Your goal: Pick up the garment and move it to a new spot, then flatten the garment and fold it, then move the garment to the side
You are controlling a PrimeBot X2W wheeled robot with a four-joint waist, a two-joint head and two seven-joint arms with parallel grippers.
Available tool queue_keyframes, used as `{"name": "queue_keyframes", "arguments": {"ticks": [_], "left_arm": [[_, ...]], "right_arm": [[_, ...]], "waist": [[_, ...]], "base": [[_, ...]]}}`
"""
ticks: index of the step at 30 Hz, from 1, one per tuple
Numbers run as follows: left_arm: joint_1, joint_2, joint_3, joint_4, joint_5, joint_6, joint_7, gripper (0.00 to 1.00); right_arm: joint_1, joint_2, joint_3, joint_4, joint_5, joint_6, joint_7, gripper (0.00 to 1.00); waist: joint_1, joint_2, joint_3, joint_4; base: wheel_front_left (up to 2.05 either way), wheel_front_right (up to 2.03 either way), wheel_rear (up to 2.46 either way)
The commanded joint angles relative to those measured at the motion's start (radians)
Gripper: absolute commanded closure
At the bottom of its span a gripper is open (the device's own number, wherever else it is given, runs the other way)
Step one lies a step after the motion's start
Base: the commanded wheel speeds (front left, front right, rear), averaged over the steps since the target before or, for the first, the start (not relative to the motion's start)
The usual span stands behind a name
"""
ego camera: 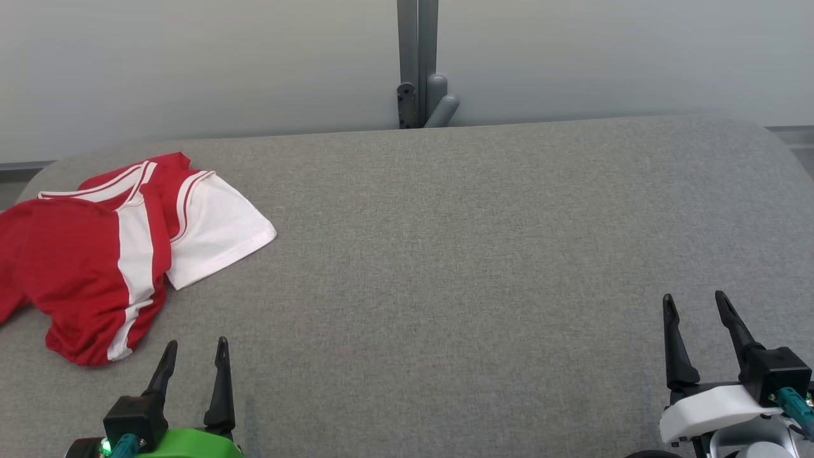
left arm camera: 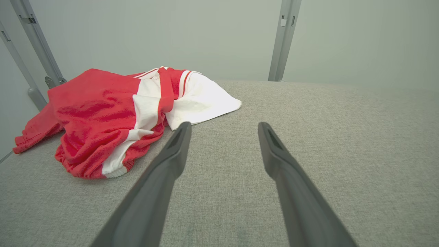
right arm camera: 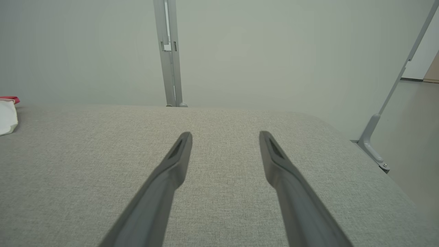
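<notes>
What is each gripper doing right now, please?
Left gripper: open, holding nothing, not touching the garment.
Right gripper: open, holding nothing.

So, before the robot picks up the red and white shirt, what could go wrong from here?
The crumpled shirt lies near the table's left edge; a pull might drag it off. Its layers overlap, so the open left gripper may pinch several together. The far-off right gripper might reach it awkwardly.
</notes>
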Motion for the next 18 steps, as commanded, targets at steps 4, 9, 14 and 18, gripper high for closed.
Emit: {"name": "queue_keyframes", "arguments": {"ticks": [4,9,14,18], "left_arm": [[0.006,0.000,0.006,-0.001,0.000,-0.005,-0.003,0.00],[0.005,0.002,0.000,0.001,0.004,-0.005,-0.003,0.00],[-0.001,0.005,-0.009,0.002,0.007,-0.005,-0.003,0.00],[-0.007,0.007,-0.012,0.005,0.008,-0.005,-0.003,0.00]], "right_arm": [[0.000,0.001,-0.003,0.004,0.011,0.000,-0.003,0.00],[0.001,0.001,-0.003,0.006,0.014,0.000,-0.003,0.00],[0.001,0.002,-0.003,0.003,0.013,0.000,-0.003,0.00],[0.010,0.003,0.016,-0.007,0.005,0.000,-0.003,0.00]], "waist": [[0.0000,0.0114,-0.001,0.001],[0.0000,0.0114,0.000,0.003],[0.0000,0.0114,0.000,0.016],[0.0000,0.0114,-0.004,0.064]], "base": [[0.00,0.00,0.00],[0.00,0.00,0.00],[0.00,0.00,0.00],[0.00,0.00,0.00]]}}
